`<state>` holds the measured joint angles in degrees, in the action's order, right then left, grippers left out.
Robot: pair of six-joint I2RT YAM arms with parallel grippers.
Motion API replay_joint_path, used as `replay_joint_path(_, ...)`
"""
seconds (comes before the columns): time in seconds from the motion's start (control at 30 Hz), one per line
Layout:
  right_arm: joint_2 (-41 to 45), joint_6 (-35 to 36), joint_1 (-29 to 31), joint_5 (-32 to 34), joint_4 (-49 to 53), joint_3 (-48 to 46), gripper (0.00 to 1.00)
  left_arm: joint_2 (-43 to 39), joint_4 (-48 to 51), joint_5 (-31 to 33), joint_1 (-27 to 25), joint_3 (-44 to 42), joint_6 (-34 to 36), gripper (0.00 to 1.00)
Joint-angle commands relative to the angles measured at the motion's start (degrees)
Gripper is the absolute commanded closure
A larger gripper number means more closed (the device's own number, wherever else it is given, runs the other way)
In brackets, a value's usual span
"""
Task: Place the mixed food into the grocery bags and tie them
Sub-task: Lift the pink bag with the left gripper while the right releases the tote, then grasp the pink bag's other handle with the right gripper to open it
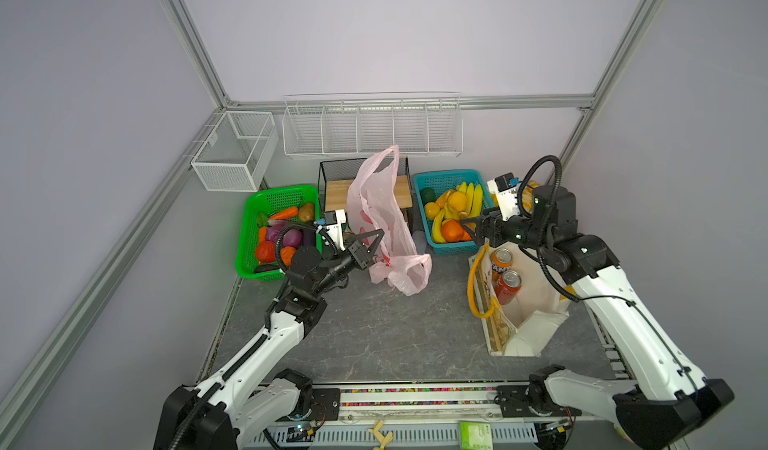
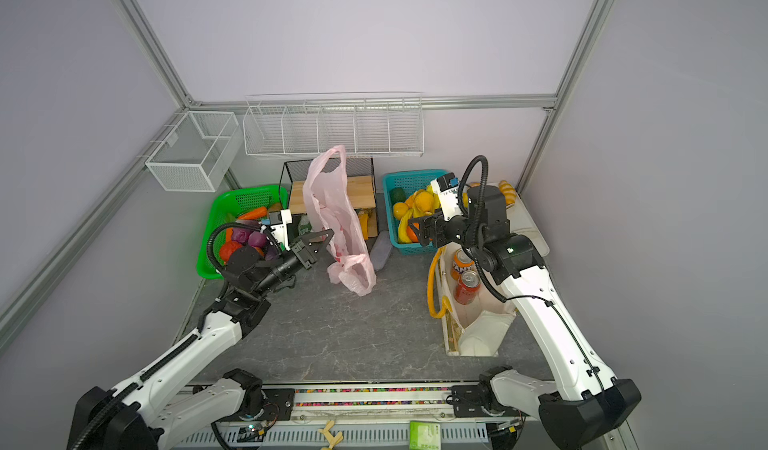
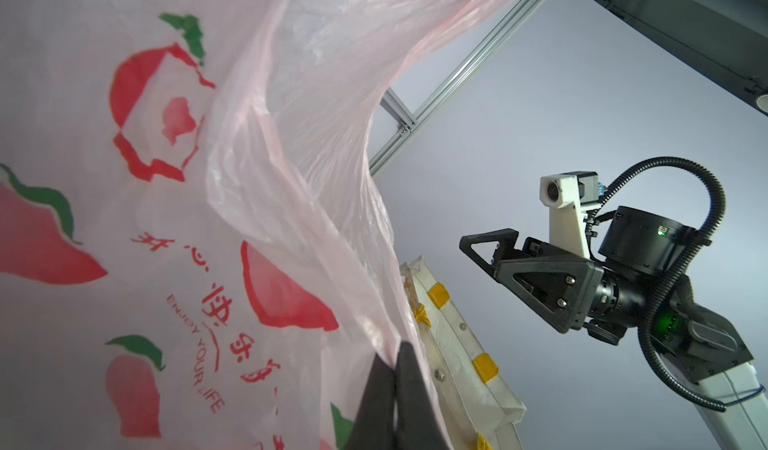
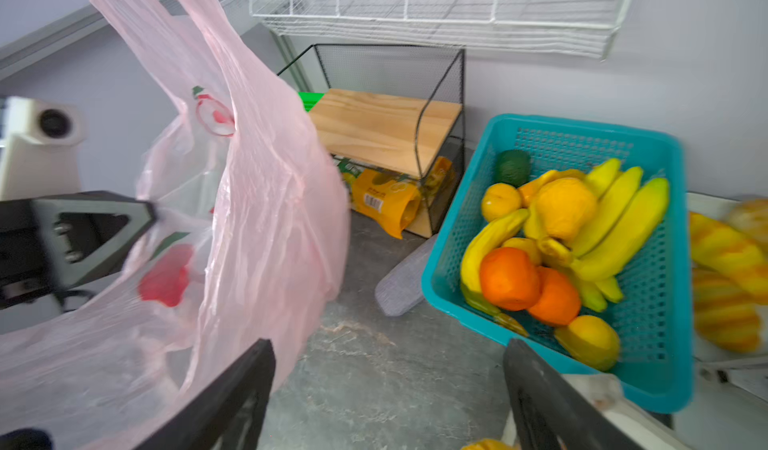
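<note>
A pink plastic bag (image 1: 376, 202) (image 2: 332, 211) (image 4: 257, 202) with red fruit prints stands tall at the middle back of the table, one handle raised. My left gripper (image 1: 380, 232) (image 2: 331, 232) (image 3: 395, 362) is shut on the bag's thin film (image 3: 174, 202) at its side. The cream canvas tote (image 1: 536, 302) (image 2: 482, 331) with yellow handles lies open at the right, holding an orange Fanta can (image 1: 501, 263) (image 2: 462, 263) and a red soda can (image 1: 509, 288) (image 2: 468, 288). My right gripper (image 1: 469, 229) (image 2: 416, 229) (image 4: 388, 346) hangs open and empty above the tote's far end. Toy vegetables (image 1: 276, 242) fill the green basket (image 1: 249, 215).
A teal basket (image 1: 424, 180) (image 4: 665, 144) of bananas and oranges sits behind the tote. A black wire shelf with a wooden board (image 1: 336, 190) stands behind the pink bag. White wire racks (image 1: 374, 130) hang on the back wall. A tray of croissants (image 2: 528, 219) lies far right.
</note>
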<state>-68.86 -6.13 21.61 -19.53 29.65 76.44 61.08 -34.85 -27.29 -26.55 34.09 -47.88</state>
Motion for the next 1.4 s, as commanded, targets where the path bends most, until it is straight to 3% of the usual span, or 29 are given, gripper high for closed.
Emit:
replay_joint_path(0.0,-2.1,-4.8,2.8,-10.5,-8.3,-3.6,0.09,4.0,-14.7,-2.0,-0.2,-3.5,-6.1,1.00)
replay_joint_path(0.2,-7.0,-11.0,11.0,-8.8,-19.9,-8.9,0.02,9.3,-18.1,-2.4,-0.9,-4.1,-8.3,1.00)
replay_joint_path(0.37,-10.6,-10.2,16.8,-1.3,-21.3,-9.5,0.01,8.4,-13.2,-2.0,-1.9,-3.0,-5.4,1.00)
replay_joint_path(0.6,-15.0,-9.8,19.8,1.7,-23.1,-8.8,0.04,5.4,-7.3,-1.1,-2.1,-2.3,-1.8,1.00)
replay_joint_path(0.9,-16.7,-6.5,20.3,10.5,-21.2,-8.5,0.36,3.6,-6.4,-1.4,-2.2,-2.6,-1.6,1.00)
replay_joint_path(1.03,-18.0,-3.6,22.9,19.6,-21.5,-8.0,0.42,3.4,-6.5,-2.0,-2.1,-2.5,-2.6,1.00)
replay_joint_path(1.1,-18.8,-3.0,24.0,22.1,-22.8,-7.9,0.53,3.4,-6.2,-2.8,-2.1,-2.4,-3.2,1.00)
replay_joint_path(1.27,-17.2,-3.2,24.0,23.1,-24.9,-8.3,0.88,1.0,-2.7,-4.1,-1.8,-2.7,-5.2,1.00)
replay_joint_path(1.37,-14.0,-3.2,23.1,17.3,-19.6,-6.5,0.93,-2.2,4.2,-8.6,1.2,-1.2,-4.9,1.00)
